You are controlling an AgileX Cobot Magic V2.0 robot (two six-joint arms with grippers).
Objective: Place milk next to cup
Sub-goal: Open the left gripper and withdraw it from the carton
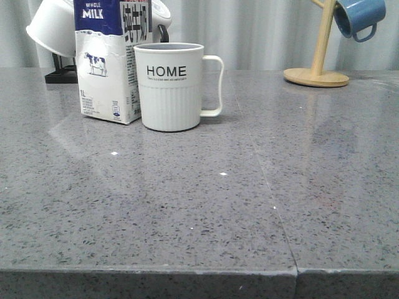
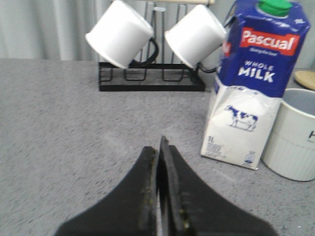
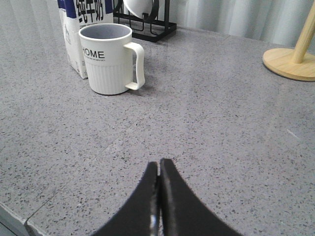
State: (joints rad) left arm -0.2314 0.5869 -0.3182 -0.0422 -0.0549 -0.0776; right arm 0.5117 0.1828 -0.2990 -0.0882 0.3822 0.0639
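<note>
The milk point(image 1: 111, 59), a tall white carton with a dark blue top and a cow picture, stands upright on the grey table, touching or nearly touching the left side of the cup point(image 1: 169, 86). The cup is a white ribbed mug with "HOME" lettering, its handle to the right. Both also show in the left wrist view, milk point(image 2: 253, 86) and cup point(image 2: 294, 135), and in the right wrist view, milk point(image 3: 78, 34) and cup point(image 3: 107, 59). My left gripper point(image 2: 160, 145) is shut and empty, short of the carton. My right gripper point(image 3: 158, 164) is shut and empty, well short of the cup. Neither gripper shows in the front view.
A black rack point(image 2: 150, 81) with two plain white mugs point(image 2: 120, 33) stands behind the milk. A wooden mug tree point(image 1: 318, 62) with a blue mug point(image 1: 358, 17) stands at the back right. The table's front edge point(image 1: 199, 271) is near the camera.
</note>
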